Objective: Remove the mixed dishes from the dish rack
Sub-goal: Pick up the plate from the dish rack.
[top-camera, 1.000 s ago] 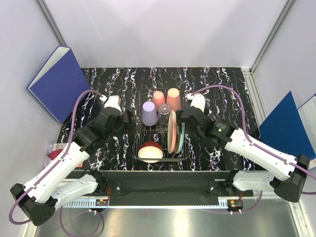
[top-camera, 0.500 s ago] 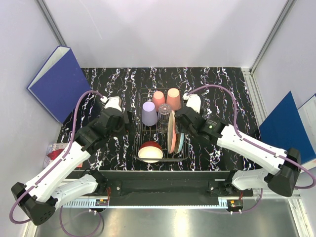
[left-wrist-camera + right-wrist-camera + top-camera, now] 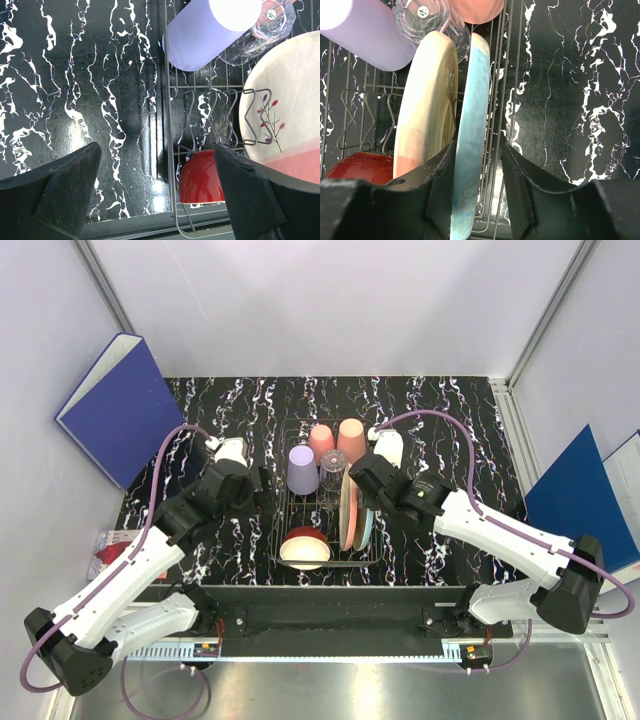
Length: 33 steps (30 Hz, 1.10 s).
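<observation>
Your right gripper [image 3: 478, 155] sits low over the right side of the dish rack [image 3: 277, 540], its jaws astride the rim of the blue-and-cream plate [image 3: 470, 125]. One finger [image 3: 440, 170] is wedged between that plate and the salmon-pink plate [image 3: 427, 100] beside it. The other finger [image 3: 520, 175] stands just off the plate's outer face, with rack wire showing in the gap, so the jaws are around the plate but not clamped on it.

Both plates stand on edge in the rack's right half. The red bowl [image 3: 305, 545] lies at the near end with its cream inside towards the arm bases. The lavender cup [image 3: 302, 468] and the clear glass [image 3: 333, 470] sit side by side in the middle, mouths down, and two salmon-pink cups [image 3: 336, 440] stand at the far end.

Your left gripper [image 3: 156, 150] hangs over the rack's left wall with its jaws spread wide and nothing between them. One finger is above the black marbled table [image 3: 200, 420] and the other above the rack, near the bowl.

Blue binders [image 3: 115, 405] lean against the side walls, well apart from the rack.
</observation>
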### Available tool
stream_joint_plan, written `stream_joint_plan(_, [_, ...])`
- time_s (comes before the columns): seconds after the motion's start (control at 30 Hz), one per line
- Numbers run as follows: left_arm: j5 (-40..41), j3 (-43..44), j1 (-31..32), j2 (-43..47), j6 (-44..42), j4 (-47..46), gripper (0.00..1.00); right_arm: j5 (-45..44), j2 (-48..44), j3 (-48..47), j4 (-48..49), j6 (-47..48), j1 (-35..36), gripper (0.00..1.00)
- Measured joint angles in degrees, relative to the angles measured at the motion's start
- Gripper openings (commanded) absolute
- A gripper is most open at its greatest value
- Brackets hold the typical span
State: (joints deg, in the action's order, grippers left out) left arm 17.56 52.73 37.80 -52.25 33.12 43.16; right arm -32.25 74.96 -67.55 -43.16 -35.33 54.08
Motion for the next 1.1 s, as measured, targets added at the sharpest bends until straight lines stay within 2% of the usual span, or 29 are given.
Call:
stream_joint_plan(0.4, [-0.2, -0.5, 0.0, 0.0, 0.3, -0.2, 0.99, 0.9, 0.8, -0.1, 0.1, -0.2, 0.0, 0.42])
stream_joint_plan(0.47, [-0.3, -0.7, 0.0, 0.0, 0.4, -0.2, 0.99, 1.6, 1.5, -0.1, 0.1, -0.1, 0.0, 0.27])
stream_joint_plan(0.5, [-0.3, -0.7, 0.0, 0.0, 0.4, -0.3, 0.99, 1.8, 1.8, -0.1, 0.1, -0.1, 0.0, 0.04])
stream_joint_plan(0.53, [-0.3, -0.8, 0.0, 0.0, 0.4, -0.2, 0.99, 2.0, 2.0, -0.1, 0.3, -0.1, 0.0, 0.0])
stream_joint_plan(0.83, [-0.4, -0.8, 0.0, 0.0, 0.4, -0.4, 0.99, 0.4, 2.6, -1.5, -2.3, 0.2, -0.1, 0.0])
stream_joint_plan(1.1, [-0.4, -0.8, 0.0, -0.4, 0.5, -0.4, 0.99, 0.4, 3.2, -10.3, -8.9, 4.1, -0.1, 0.0])
